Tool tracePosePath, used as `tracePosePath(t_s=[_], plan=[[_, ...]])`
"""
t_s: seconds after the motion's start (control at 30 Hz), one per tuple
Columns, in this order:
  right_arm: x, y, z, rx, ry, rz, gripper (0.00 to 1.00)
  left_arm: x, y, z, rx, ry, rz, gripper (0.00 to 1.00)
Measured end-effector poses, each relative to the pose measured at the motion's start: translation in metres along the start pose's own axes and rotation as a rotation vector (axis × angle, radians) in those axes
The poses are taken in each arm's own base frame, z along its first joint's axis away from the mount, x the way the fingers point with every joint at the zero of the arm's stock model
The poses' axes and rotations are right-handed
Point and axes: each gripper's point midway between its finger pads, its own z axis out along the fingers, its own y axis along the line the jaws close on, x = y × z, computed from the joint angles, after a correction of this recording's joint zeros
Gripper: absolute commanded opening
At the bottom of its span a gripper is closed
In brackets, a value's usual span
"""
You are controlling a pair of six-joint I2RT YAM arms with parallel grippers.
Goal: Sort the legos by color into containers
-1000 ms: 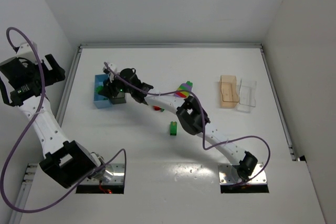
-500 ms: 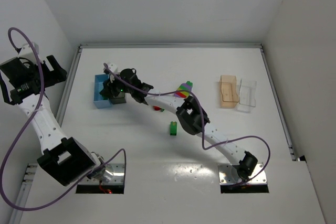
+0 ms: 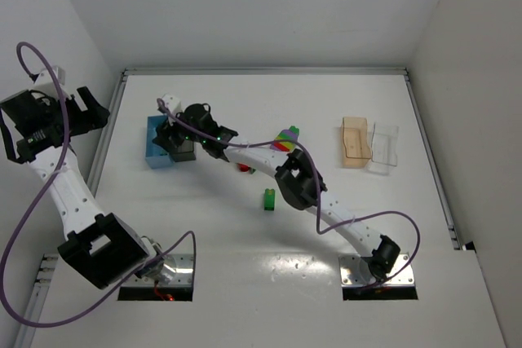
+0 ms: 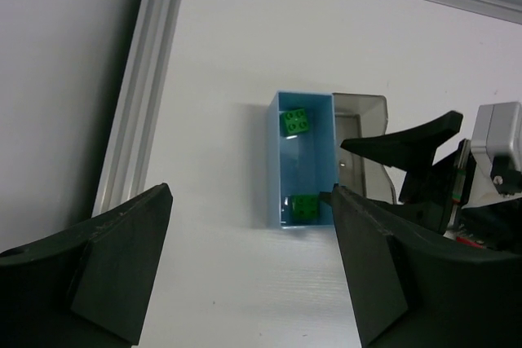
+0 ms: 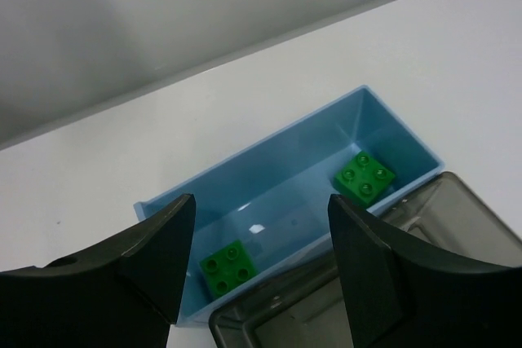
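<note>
Two green bricks (image 5: 364, 175) lie in the blue bin (image 5: 285, 156). Our right gripper (image 5: 259, 234) above it and our left gripper (image 4: 249, 226) off aside both have fingers apart, empty. We judge most is left: a loose green brick (image 3: 268, 199), a red brick (image 3: 242, 168) and a striped cluster (image 3: 285, 138) on the table (image 3: 326, 95).

Below the right gripper (image 5: 259, 205) I see the blue bin (image 5: 277, 170): smooth, opaque plastic with a soft sheen and 1 small bright glint on its floor. The 2 green bricks (image 5: 364, 175) inside it are glossy moulded plastic with studs. Closer under the tool, the grey bin (image 5: 457, 226) looks like smoky, see-through plastic with a polished rim. The gripper's fingers (image 5: 151, 266) are matt black plastic with no shine. The table (image 5: 73, 177) beyond them is white, smooth and satin. Ahead of the left gripper (image 4: 250, 193), the rail (image 4: 140, 95) reads as brushed metal.
</note>
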Motion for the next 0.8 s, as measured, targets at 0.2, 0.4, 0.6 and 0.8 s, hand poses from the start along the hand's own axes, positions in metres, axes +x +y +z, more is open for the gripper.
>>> tracePosePath(t_s=[0.2, 0.4, 0.6, 0.8], plan=[[-0.056, -0.025, -0.033, 0.058, 0.022, -0.057, 0.67, 0.005, -0.017, -0.002, 0.098, -0.003, 0.027, 0.85], [-0.163, -0.113, -0.152, 0.228, 0.025, -0.089, 0.67, 0.01, -0.067, -0.015, 0.279, -0.021, 0.156, 0.85], [-0.17, -0.173, -0.331, 0.41, 0.192, -0.128, 0.63, 0.044, -0.175, -0.018, 0.627, 0.058, 0.326, 0.83], [-0.058, -0.091, -0.408, 0.236, 0.486, -0.111, 0.59, 0.103, -0.231, -0.013, 0.782, 0.216, 0.352, 0.82]])
